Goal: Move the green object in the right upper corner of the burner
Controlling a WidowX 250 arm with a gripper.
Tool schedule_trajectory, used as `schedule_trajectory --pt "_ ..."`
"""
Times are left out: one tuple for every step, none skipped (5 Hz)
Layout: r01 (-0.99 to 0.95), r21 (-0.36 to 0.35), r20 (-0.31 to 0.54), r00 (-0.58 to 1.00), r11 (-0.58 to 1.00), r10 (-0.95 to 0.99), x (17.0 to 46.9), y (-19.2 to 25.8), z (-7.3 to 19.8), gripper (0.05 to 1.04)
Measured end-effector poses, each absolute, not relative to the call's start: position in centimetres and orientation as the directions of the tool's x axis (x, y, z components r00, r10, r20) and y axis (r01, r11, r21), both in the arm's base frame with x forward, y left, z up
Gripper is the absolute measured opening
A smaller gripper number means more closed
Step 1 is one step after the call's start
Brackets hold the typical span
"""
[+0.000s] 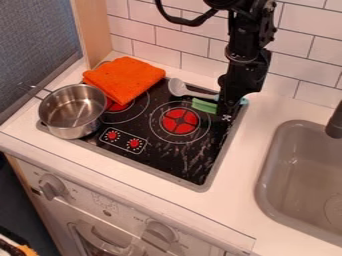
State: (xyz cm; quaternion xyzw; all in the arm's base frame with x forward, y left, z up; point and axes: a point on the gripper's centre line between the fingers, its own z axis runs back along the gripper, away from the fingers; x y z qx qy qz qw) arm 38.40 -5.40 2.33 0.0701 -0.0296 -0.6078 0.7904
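Note:
The gripper (226, 111) hangs low over the upper right corner of the black stovetop (190, 167). Just left of it lies the green object (204, 105) on the stovetop, its right end meeting or passing behind the gripper. Whether the gripper holds it cannot be made out. Behind the green object is a spoon (178, 87) with a grey bowl and a light blue handle that runs behind the gripper. A red burner (180, 121) sits below and left of the green object.
An orange cloth (124, 79) covers the stovetop's upper left. The metal pot (72, 111) stands on the left edge. To the right is a grey sink (266, 172) with a dark faucet (335, 122). White tiled wall rises behind.

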Motion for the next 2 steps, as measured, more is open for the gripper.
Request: schedule_trajectory --pt "0.945 0.183 -0.062 0.285 0.270 -0.957 38.98 -5.97 2.77 0.432" --pt "0.948 0.170 -0.079 0.285 0.269 -0.955 38.85 -6.32 2.45 0.741"
